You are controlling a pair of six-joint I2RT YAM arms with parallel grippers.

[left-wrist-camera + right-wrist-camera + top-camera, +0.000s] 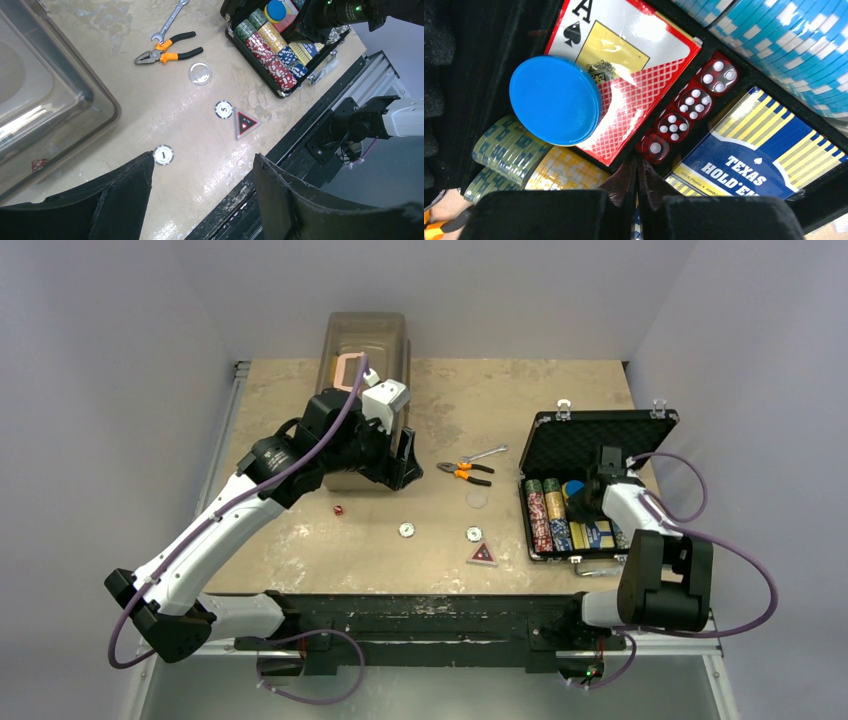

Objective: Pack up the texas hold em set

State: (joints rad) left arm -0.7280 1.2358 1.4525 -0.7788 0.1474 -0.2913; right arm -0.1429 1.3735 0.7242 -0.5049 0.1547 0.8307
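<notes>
1. Right gripper (639, 182): fingers clenched, empty, inside the black case (592, 436); red dice (686, 107) lie just past their tips.
2. Left gripper (203, 159): fingers spread, holding nothing; round button (163, 154) lies just beside one fingertip, red triangle token (244, 123) farther ahead.

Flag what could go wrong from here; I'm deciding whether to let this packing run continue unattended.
1. The right gripper, shut, sits beside the end of the dice row in the case; withdrawing could knock a die loose.
2. The loose red die lies close to the brown box; the open left gripper may bump that wall.
3. The blue disc rests atop the red card box and chips, and might block the lid.
</notes>
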